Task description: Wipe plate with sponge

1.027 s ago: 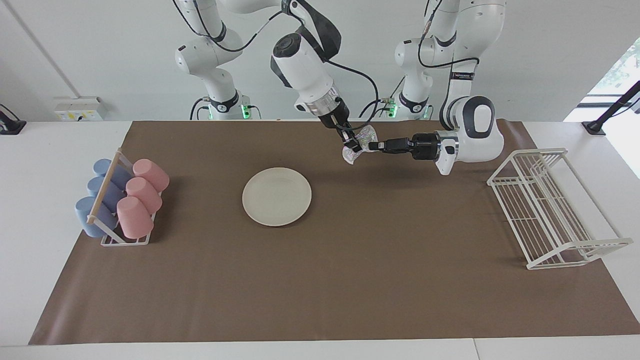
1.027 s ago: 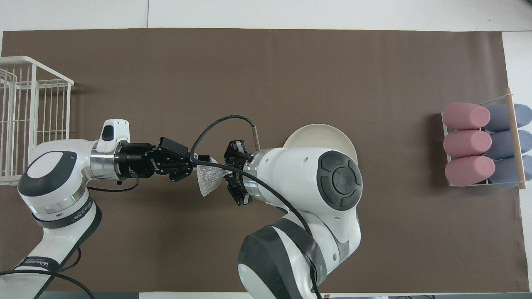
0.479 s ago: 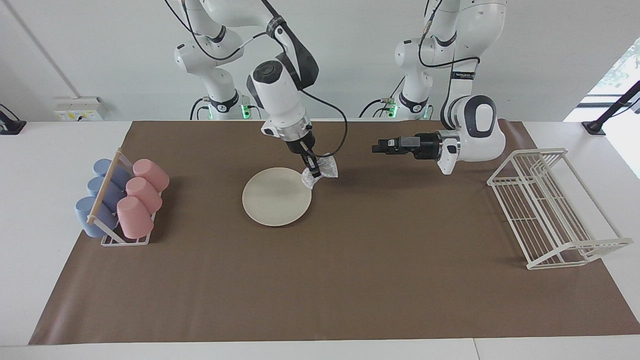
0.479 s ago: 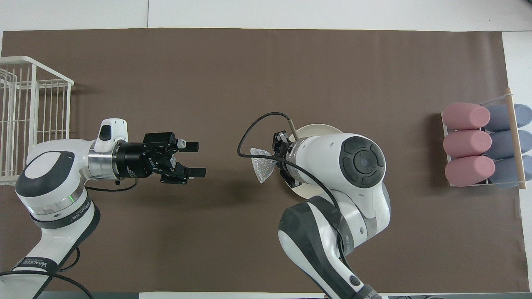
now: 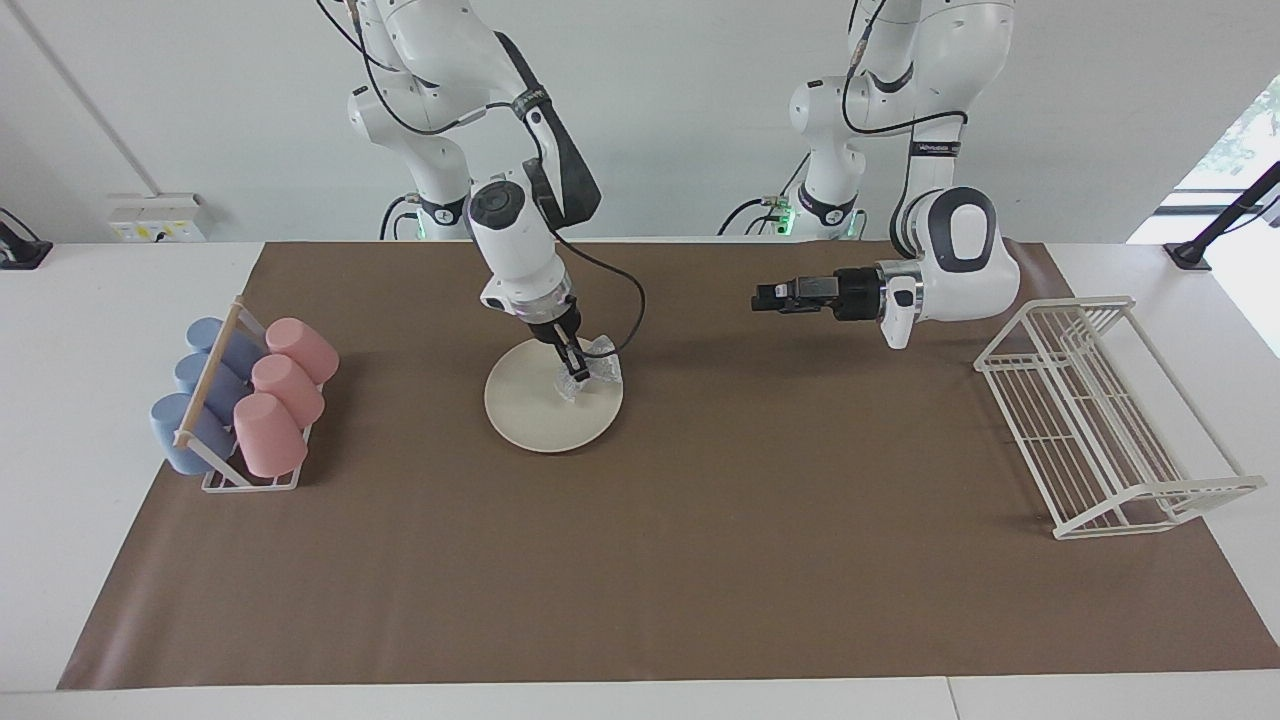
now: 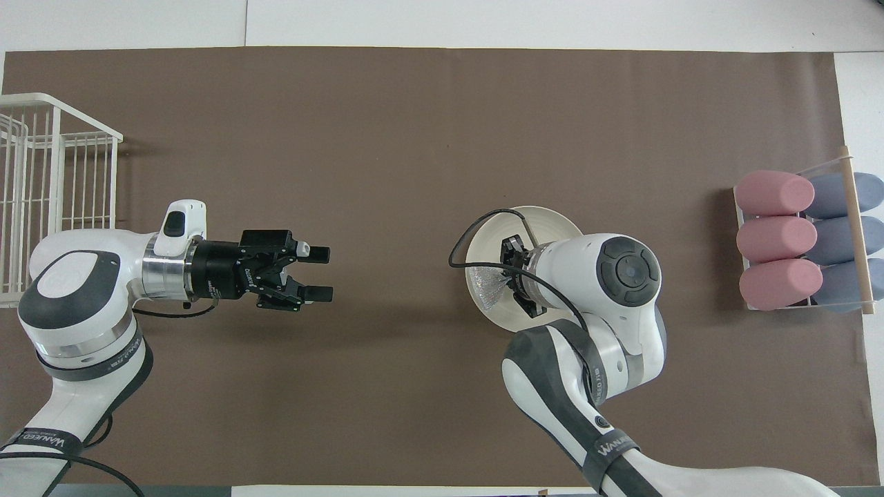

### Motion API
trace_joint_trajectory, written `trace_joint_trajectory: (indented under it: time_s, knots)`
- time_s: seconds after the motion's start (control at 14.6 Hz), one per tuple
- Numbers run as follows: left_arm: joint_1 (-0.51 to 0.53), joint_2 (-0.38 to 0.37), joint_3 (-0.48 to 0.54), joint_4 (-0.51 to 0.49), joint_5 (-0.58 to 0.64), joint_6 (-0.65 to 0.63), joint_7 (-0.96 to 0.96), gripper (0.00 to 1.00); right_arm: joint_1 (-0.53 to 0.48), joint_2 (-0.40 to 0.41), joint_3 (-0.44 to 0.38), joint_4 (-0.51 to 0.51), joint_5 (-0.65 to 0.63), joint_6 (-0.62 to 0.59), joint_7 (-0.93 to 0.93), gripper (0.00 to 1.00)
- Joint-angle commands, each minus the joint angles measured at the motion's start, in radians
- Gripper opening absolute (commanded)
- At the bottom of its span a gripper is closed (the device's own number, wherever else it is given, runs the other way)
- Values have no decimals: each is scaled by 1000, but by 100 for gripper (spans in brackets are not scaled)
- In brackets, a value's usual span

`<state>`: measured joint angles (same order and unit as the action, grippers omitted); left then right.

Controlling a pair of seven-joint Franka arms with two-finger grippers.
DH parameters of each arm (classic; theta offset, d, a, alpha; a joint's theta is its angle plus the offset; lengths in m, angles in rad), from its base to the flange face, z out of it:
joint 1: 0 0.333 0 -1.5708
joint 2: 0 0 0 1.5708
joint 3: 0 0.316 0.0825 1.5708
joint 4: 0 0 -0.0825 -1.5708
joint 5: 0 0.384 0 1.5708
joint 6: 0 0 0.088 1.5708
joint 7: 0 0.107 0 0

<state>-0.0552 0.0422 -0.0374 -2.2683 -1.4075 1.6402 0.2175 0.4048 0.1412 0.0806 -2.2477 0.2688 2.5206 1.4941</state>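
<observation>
Covering most of the table [image 5: 130,290] is a brown mat [image 5: 700,560]. Wire rack [image 5: 1100,420] sits at the left arm's end, cup rack [image 5: 245,400] with pink and blue cups at the right arm's end. Plate [image 5: 530,415] lies on the mat between them, closer to the cups. Left hand [image 5: 762,298] hangs over bare mat, fingers spread, nothing in them. Right hand [image 5: 575,372] is clenched on the sponge [image 5: 597,372], which is down at the plate's edge toward the left arm.
</observation>
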Motion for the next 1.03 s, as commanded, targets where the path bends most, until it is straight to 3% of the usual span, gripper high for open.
trace_joint_trajectory:
  time_s: [0.0,0.48,0.96]
  knots:
    - [18,-27,4,33,140,35,-9,100,2,12,5,-21,-23,41,-8,0]
    - [38,-18,4,188,540,26,-12,100,-89,17,4,-47,-23,43,-207,0]
    - [17,-31,-4,263,768,27,-26,100,-168,21,2,-49,-23,47,-351,0]
